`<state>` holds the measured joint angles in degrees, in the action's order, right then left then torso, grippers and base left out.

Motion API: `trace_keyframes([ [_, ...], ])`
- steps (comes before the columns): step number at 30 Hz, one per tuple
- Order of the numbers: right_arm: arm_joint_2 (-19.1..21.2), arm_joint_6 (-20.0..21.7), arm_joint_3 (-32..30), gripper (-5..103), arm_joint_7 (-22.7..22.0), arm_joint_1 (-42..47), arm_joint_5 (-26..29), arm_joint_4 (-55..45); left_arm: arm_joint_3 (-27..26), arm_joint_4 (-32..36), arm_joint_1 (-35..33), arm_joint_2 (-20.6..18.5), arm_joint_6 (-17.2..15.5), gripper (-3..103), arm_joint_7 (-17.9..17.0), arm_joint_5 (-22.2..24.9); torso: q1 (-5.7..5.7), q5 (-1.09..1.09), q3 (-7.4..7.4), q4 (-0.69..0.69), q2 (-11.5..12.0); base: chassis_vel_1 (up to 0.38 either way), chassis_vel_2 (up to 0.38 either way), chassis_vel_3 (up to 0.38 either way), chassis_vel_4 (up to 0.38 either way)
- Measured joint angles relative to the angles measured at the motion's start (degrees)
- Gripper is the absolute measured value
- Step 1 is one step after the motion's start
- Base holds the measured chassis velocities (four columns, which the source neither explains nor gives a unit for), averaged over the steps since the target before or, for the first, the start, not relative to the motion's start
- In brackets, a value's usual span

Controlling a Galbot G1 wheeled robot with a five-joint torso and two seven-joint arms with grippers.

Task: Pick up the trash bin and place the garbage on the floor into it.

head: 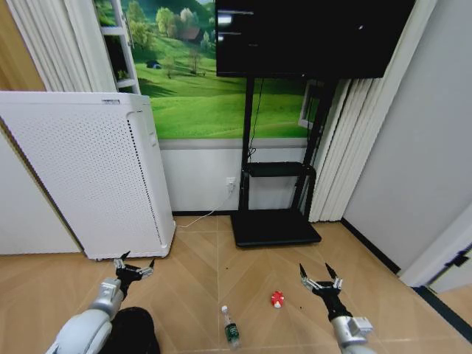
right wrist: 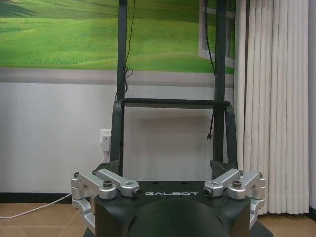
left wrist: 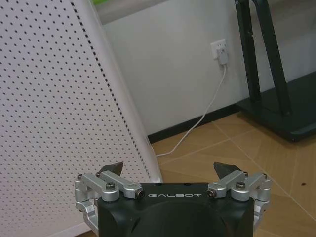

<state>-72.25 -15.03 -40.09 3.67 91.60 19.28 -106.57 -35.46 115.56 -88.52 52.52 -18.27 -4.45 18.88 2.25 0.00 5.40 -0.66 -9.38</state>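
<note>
Closest to the head camera, at the lower edge, the small black round trash bin (head: 134,330) sits on the floor (head: 221,273) just under the left arm, partly hidden by it. The left gripper (head: 133,265) hangs above the bin with its fingers spread apart, near the foot of the white perforated appliance (head: 81,173). The right gripper (head: 319,278) is held out over the chevron parquet, its claws likewise apart. Between the arms lie a clear plastic bottle (head: 231,327) with a green label and a small red-and-white piece (head: 277,299). The left wrist view adds a wall socket (left wrist: 220,51) with a white cable (left wrist: 197,123) trailing to the floor beside the dotted appliance panel. The right wrist view faces the black metal stand (right wrist: 173,128), pleated white curtains (right wrist: 276,98) and a green meadow mural (right wrist: 59,32).
</note>
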Motion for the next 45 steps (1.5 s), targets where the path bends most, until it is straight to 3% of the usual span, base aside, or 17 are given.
trace_keyframes([
  [6,0.18,0.00,-0.07,100,0.00,-0.39,0.53,0.47,0.04,-0.25,-0.41,3.13,3.44,100,0.70,-2.09,0.01,0.00,0.03,-0.01,-0.04,0.000,0.000,0.000,0.000],
  [8,0.28,0.00,-0.24,100,0.00,-0.74,0.75,0.87,-2.34,0.72,-0.25,6.55,8.11,100,1.83,-3.24,0.02,0.00,0.04,-0.01,-0.06,0.000,0.000,0.000,0.000],
  [10,0.28,0.00,-0.22,100,0.00,-0.80,0.77,1.07,-3.16,1.33,-0.44,7.96,9.72,100,1.91,-3.56,0.02,0.01,0.04,-0.02,-0.06,0.000,0.000,0.000,0.000],
  [12,0.17,-0.01,0.08,100,0.01,-0.96,0.78,1.38,-4.73,2.71,-1.68,10.63,14.72,100,1.91,-3.43,0.02,0.00,0.05,-0.01,-0.08,0.000,0.000,0.000,0.000],
  [16,0.09,-0.02,0.55,100,0.00,-1.27,0.77,1.68,-6.65,3.34,-3.45,12.78,17.27,100,1.78,-2.12,0.02,0.01,0.06,0.01,-0.10,0.000,0.000,0.000,0.000],
  [18,0.19,-0.02,1.10,100,0.01,-1.46,0.75,1.74,-7.97,0.47,-3.85,12.63,14.09,100,-1.01,-0.90,0.03,-0.02,0.08,0.01,-0.10,0.000,0.000,0.000,0.000],
  [21,0.53,-0.02,1.17,100,0.00,-1.53,0.76,1.68,-8.95,-2.50,-2.76,10.57,13.12,100,-1.46,-0.50,0.03,0.01,0.08,-0.03,-0.10,0.000,0.000,0.000,0.000],
  [23,0.56,-0.02,1.17,100,0.00,-1.54,0.77,1.66,-8.99,-2.70,-2.69,10.42,13.05,100,-1.46,-0.49,0.03,0.01,0.08,-0.02,-0.10,0.000,0.000,0.000,0.000],
  [27,0.94,0.00,1.01,100,0.00,-1.34,0.85,1.45,-8.54,-5.53,-2.25,6.43,11.22,100,0.45,0.41,0.03,-0.01,0.09,-0.03,-0.11,0.000,0.000,0.000,0.000],
  [29,1.18,0.01,0.39,100,0.00,-0.75,1.03,1.11,-5.60,-5.07,-4.52,2.75,8.31,103,1.26,1.49,0.04,-0.01,0.09,-0.02,-0.12,0.000,0.000,0.000,0.000],
  [31,1.26,0.01,0.14,100,0.00,-0.59,1.21,1.03,-4.79,-4.52,-5.52,2.17,7.29,100,1.29,2.08,0.03,-0.01,0.09,-0.02,-0.13,0.000,0.000,0.000,0.000],
  [32,1.41,0.01,-0.34,100,0.00,-0.42,1.43,1.02,-3.33,-3.47,-8.38,1.76,5.19,99,0.40,2.67,0.03,0.00,0.09,0.00,-0.14,0.000,0.000,0.000,0.000],
  [39,1.81,0.01,-0.48,100,0.07,-0.77,1.87,1.25,-3.43,-2.64,-17.18,1.27,4.39,99,-1.45,-3.85,0.03,-0.02,0.10,0.00,-0.14,0.000,0.000,0.000,0.000],
  [45,1.82,0.02,-0.02,100,0.09,-1.16,1.95,1.37,-5.61,-0.56,-22.71,0.81,4.39,98,-3.49,-4.63,0.03,-0.02,0.10,-0.01,-0.14,0.000,0.000,0.000,0.000],
])
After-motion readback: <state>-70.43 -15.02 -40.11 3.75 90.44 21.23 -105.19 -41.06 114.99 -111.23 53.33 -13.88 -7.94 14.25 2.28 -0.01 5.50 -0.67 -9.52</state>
